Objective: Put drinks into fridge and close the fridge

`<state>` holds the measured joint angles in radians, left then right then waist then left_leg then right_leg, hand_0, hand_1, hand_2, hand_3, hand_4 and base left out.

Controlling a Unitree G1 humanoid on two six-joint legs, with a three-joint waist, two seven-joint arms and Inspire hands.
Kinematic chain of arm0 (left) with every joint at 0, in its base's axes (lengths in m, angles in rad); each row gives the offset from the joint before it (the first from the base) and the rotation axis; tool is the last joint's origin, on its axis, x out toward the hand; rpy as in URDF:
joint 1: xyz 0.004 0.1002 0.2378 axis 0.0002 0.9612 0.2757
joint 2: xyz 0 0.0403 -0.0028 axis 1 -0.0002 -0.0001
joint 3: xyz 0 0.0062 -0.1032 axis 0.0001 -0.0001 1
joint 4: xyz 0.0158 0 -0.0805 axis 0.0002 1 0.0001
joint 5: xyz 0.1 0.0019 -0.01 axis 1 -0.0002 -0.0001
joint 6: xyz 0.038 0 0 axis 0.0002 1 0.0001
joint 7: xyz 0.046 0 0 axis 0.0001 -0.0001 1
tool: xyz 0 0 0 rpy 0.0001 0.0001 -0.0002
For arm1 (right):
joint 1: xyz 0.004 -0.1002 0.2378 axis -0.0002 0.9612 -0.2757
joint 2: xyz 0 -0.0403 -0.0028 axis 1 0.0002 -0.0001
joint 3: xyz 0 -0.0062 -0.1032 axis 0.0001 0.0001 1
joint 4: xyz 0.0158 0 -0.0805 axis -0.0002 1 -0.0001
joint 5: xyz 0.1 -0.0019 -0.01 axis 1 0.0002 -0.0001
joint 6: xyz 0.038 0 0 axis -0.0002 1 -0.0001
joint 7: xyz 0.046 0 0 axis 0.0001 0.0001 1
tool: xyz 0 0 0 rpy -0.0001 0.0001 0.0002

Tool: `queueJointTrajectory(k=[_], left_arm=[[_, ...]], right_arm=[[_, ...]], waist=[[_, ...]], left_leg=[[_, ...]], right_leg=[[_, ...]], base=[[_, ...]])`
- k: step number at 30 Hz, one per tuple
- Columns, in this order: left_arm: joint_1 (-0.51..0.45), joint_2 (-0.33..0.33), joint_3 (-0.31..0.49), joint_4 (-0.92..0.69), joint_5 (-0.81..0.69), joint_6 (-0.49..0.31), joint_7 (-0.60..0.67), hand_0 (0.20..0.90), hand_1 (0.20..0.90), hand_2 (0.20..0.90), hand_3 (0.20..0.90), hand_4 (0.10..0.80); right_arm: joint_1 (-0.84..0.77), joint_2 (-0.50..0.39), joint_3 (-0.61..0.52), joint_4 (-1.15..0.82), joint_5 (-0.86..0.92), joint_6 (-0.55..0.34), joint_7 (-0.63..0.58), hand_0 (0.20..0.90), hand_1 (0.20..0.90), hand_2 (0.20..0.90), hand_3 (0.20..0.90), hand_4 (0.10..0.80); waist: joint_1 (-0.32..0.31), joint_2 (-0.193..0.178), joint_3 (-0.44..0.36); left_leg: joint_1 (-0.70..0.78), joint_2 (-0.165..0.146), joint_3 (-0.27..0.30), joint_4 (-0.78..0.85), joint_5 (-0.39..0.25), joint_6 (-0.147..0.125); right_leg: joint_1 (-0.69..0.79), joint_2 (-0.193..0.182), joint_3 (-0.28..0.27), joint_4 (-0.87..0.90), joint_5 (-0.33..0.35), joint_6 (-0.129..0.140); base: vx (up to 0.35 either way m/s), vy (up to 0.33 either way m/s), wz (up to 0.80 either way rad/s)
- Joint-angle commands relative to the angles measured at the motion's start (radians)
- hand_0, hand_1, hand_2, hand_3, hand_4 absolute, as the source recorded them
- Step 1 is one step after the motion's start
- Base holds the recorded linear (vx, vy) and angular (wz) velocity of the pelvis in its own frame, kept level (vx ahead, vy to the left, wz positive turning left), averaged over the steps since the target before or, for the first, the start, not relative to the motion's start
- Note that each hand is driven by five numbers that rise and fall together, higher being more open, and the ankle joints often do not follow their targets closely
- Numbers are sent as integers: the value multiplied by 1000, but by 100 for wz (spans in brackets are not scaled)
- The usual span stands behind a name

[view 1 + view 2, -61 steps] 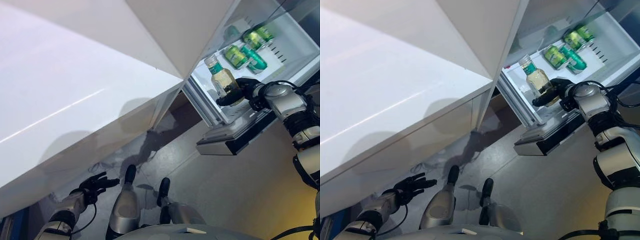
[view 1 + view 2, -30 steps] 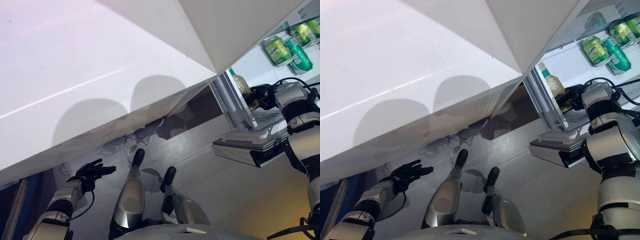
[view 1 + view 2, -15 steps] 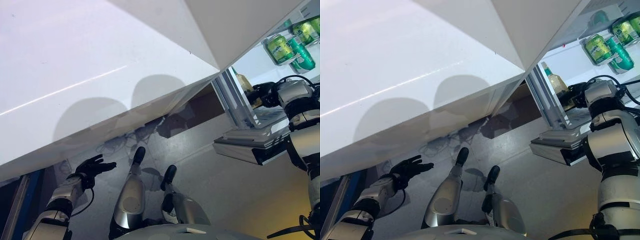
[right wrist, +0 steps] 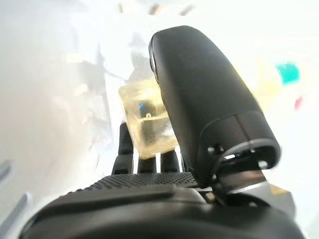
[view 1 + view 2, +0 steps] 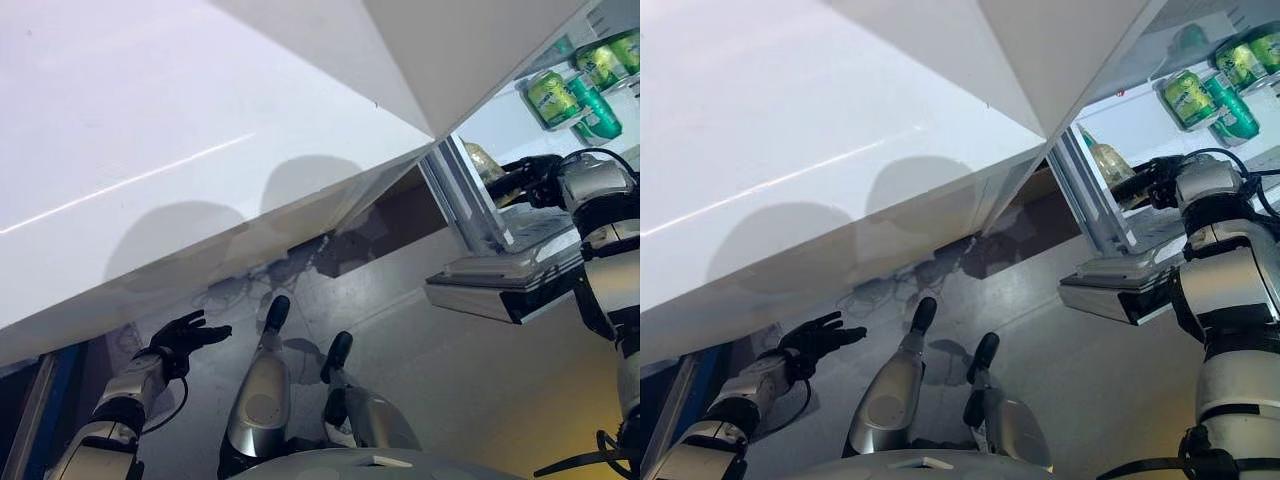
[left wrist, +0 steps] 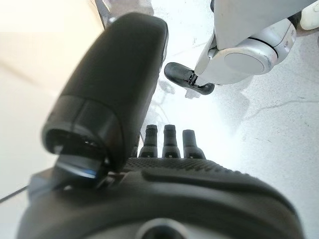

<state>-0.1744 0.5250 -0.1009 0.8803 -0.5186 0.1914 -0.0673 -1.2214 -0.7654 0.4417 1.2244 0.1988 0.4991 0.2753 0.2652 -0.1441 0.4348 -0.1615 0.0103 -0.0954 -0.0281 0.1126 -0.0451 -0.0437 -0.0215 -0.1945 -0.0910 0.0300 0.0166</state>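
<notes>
A clear bottle of pale yellow drink with a green label [image 5: 480, 160] lies on its side in the fridge's open drawer. My right hand [image 5: 535, 175] is right beside it, fingers straight and spread toward the bottle. In the right wrist view the bottle [image 4: 148, 124] shows just past the straight fingers [image 4: 149, 159], next to the thumb [image 4: 199, 99]. Green cans [image 5: 565, 88] lie deeper in the fridge, beyond the bottle. My left hand [image 5: 182, 335] hangs open low over the floor, far from the fridge; it also shows in the left wrist view [image 6: 119, 84].
A large white fridge panel [image 5: 200, 140] spreads across the upper left and hides part of the compartment. A grey ledge [image 5: 500, 290] juts out at the drawer's front, under my right arm. Grey floor [image 5: 450, 380] lies below.
The camera swung after the earliest frames, so the panel covers more. My right hand carried the bottle into the drawer; its fingers have now straightened off the bottle. My left hand barely moved.
</notes>
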Motion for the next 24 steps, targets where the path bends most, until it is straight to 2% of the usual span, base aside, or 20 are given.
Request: queueJointTrajectory(k=[1,3,9,15,19,20,23,24], left_arm=[[104,11,-20,22,12,-36,-2,900,900,900,900,800],[109,4,-20,27,18,-35,-1,900,900,900,900,800],[128,-18,-27,88,36,-60,-25,900,900,900,900,800],[152,-44,-17,126,35,-60,-33,900,900,900,900,800],[164,-73,-3,159,38,-48,-52,900,900,900,900,800],[167,-90,2,171,43,-46,-59,900,900,900,900,800],[173,-113,12,181,48,-50,-62,900,900,900,900,800],[180,-130,23,187,54,-56,-69,900,900,900,900,800]], right_arm=[[-21,-128,54,-49,10,-61,-75,900,900,900,900,800],[-9,-142,48,-69,12,-59,-65,900,900,900,900,800],[39,-213,18,-156,39,-133,-84,900,900,900,900,800],[128,-265,-55,-381,102,-201,-229,900,900,900,900,800],[233,-271,-184,-576,115,-276,-341,900,900,900,900,800],[288,-261,-253,-670,115,-290,-377,900,900,900,900,800],[373,-239,-350,-801,99,-327,-432,900,900,900,900,800],[454,-215,-423,-901,97,-369,-477,900,900,900,900,800]], waist=[[-25,25,-79],[-30,25,-91],[-68,30,-154],[-120,44,-216],[-161,66,-259],[-177,78,-274],[-195,90,-292],[-213,100,-306]], left_leg=[[11,-40,59,-5,-71,49],[21,-39,63,-10,-72,48],[73,-39,78,-22,-82,51],[122,-38,102,-33,-96,53],[155,-39,114,-39,-106,56],[168,-39,116,-40,-110,57],[181,-40,118,-41,-116,60],[192,-41,122,-42,-121,63]], right_leg=[[-78,13,8,55,55,31],[-69,12,8,51,54,31],[-33,7,23,41,49,34],[-2,5,50,37,38,35],[20,3,75,36,27,36],[29,2,82,37,23,36],[38,3,94,37,18,36],[47,4,102,35,14,36]], base=[[6,58,-1],[26,46,-2],[48,77,-6],[40,82,-3],[63,109,-16],[57,91,-12],[48,71,-11],[54,51,-5]])
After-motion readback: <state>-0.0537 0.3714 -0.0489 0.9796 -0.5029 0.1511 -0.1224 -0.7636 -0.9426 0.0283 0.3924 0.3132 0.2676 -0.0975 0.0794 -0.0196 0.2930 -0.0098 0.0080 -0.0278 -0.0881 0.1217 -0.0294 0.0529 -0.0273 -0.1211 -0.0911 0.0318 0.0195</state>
